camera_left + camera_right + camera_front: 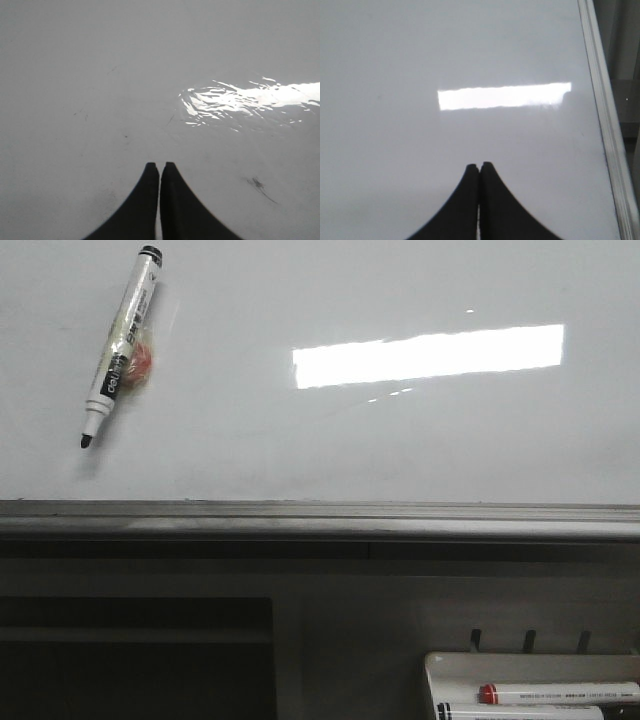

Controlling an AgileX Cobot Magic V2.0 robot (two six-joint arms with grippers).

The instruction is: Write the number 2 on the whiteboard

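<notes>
The whiteboard [330, 440] is a glossy white board with a bright rectangular reflection and a grey rail along its near edge. No number 2 shows on it. An uncapped white marker [122, 343] with a black tip lies slanted at the board's far left, with a small red thing beside it. My left gripper [159, 165] is shut and empty over bare board [100, 100]. My right gripper [479, 164] is shut and empty over the board [420, 55], near its edge rail. Neither gripper shows in the front view.
A white marker tray [440, 665] sits below the rail at the lower right and holds a red-capped marker [560, 693] and another one. Faint smudges [257, 184] mark the board in the left wrist view. The grey rail [605, 125] runs along the board's side.
</notes>
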